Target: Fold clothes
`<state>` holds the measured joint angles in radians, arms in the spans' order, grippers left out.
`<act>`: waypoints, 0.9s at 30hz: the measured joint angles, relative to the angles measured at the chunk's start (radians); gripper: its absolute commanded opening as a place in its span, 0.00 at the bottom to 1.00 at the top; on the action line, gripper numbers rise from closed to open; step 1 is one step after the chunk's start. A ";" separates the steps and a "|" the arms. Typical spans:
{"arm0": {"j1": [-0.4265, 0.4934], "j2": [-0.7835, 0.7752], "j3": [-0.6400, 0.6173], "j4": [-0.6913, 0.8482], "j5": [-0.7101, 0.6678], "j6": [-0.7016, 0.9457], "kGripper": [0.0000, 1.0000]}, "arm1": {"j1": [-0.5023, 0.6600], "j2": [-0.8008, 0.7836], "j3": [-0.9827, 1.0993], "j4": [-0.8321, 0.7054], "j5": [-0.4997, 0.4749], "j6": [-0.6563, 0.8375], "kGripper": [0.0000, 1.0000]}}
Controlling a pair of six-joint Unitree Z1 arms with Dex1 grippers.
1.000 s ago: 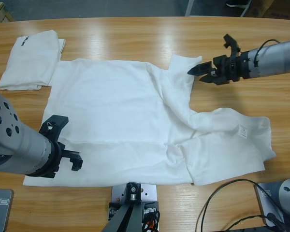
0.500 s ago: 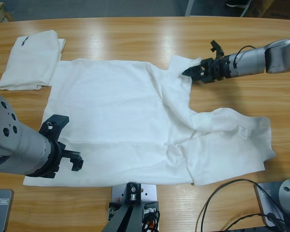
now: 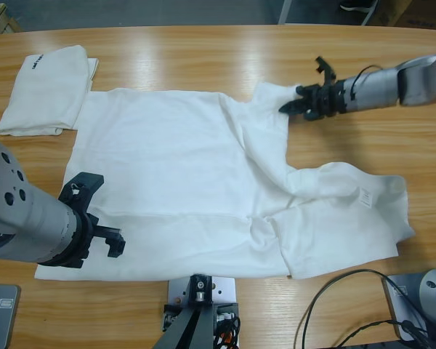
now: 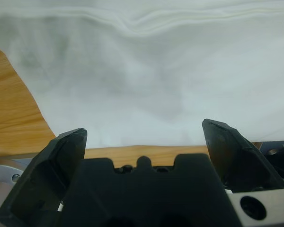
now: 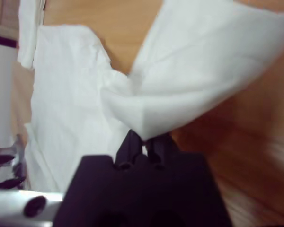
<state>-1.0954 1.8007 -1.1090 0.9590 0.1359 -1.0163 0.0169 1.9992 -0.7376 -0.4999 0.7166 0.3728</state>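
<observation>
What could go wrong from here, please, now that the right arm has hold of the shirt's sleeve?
The right gripper pinches only the tip of the sleeve, so the cloth may slip out when pulled.

The spread shirt is already rumpled near its middle, so dragging the sleeve across could bunch it further.

The left gripper is open above the shirt's lower edge, holding nothing, so that side could shift.
</observation>
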 measured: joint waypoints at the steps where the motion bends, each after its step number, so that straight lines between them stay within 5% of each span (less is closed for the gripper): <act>1: 0.000 0.000 0.000 0.000 0.000 0.000 0.95 | 0.000 -0.032 -0.020 0.056 -0.043 -0.021 0.00; 10: -0.010 0.000 0.002 0.000 0.000 0.012 0.95 | 0.146 -0.177 -0.247 0.435 -0.412 -0.272 0.00; 17: -0.024 0.000 0.008 0.000 0.000 0.013 0.95 | 0.281 -0.102 -0.454 0.536 -0.478 -0.581 0.00; 27: -0.025 0.000 0.010 -0.001 0.000 0.013 0.95 | 0.621 -0.096 -0.528 0.802 -0.551 -0.603 0.00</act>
<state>-1.1200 1.8007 -1.0992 0.9578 0.1359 -1.0035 0.6375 1.9036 -1.2661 0.3024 0.1661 -0.2299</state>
